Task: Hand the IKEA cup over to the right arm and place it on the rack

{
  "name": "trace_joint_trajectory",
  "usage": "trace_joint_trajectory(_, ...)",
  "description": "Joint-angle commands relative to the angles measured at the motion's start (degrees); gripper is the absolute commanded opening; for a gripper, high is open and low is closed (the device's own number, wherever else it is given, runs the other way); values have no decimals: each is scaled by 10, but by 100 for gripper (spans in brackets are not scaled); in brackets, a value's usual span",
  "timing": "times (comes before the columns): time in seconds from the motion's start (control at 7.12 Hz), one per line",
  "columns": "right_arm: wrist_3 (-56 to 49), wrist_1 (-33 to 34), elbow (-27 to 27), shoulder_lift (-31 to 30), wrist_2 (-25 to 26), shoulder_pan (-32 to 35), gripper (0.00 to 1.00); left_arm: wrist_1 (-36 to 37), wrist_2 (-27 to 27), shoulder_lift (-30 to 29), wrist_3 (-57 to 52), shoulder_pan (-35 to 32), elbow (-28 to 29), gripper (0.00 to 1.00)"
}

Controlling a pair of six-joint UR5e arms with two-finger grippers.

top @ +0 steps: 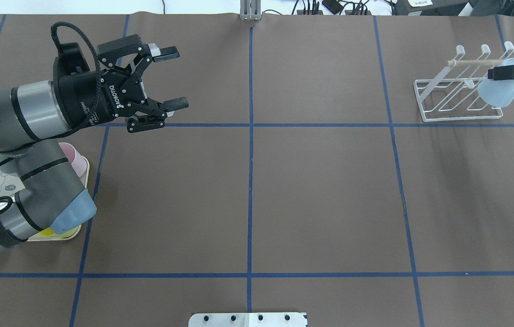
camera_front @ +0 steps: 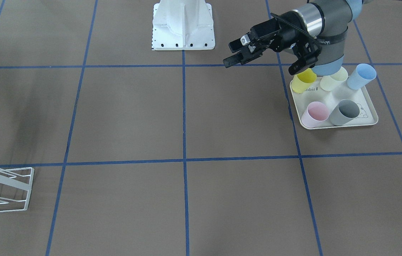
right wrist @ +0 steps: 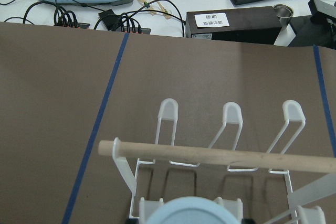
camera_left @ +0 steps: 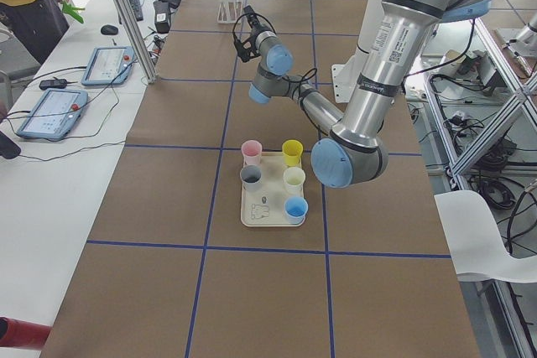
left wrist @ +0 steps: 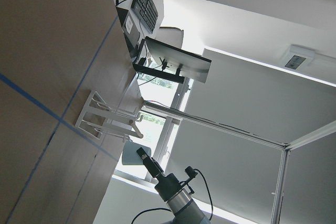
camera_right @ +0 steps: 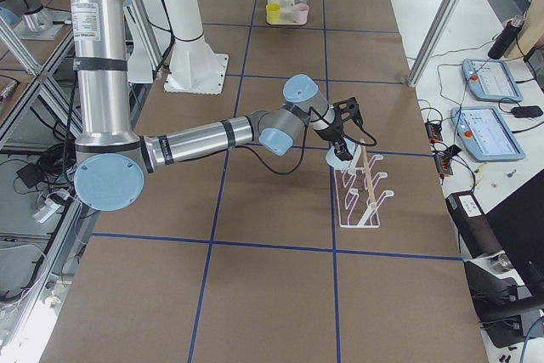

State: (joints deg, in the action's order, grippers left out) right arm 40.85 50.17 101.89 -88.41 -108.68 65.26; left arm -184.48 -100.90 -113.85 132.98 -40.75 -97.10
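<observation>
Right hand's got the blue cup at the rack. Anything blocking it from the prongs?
Nothing visible does. The blue cup, held by the right hand, is at the rack, at its end, and the prongs are bare. Only the rack's own wooden dowel crosses just ahead of the cup.

Left pincer [top: 180,77] agape — right pincer [top: 494,73] clamped

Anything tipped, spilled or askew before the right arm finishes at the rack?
Nothing stands out. The rack stands upright, the right gripper holds a pale blue cup at its end, the five cups on the tray stand upright, and the left gripper hangs open and empty.
</observation>
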Motion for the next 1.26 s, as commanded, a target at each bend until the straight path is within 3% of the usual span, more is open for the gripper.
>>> trace_joint_trajectory(0.0, 0, 0, -2, 4, 8, -6, 0, 0, 0, 0, 0, 0, 0, 100)
trace_joint_trajectory(1.12, 4, -2, -6, 13, 40, -18, 0, -1, 0, 5, -1, 1, -1, 100)
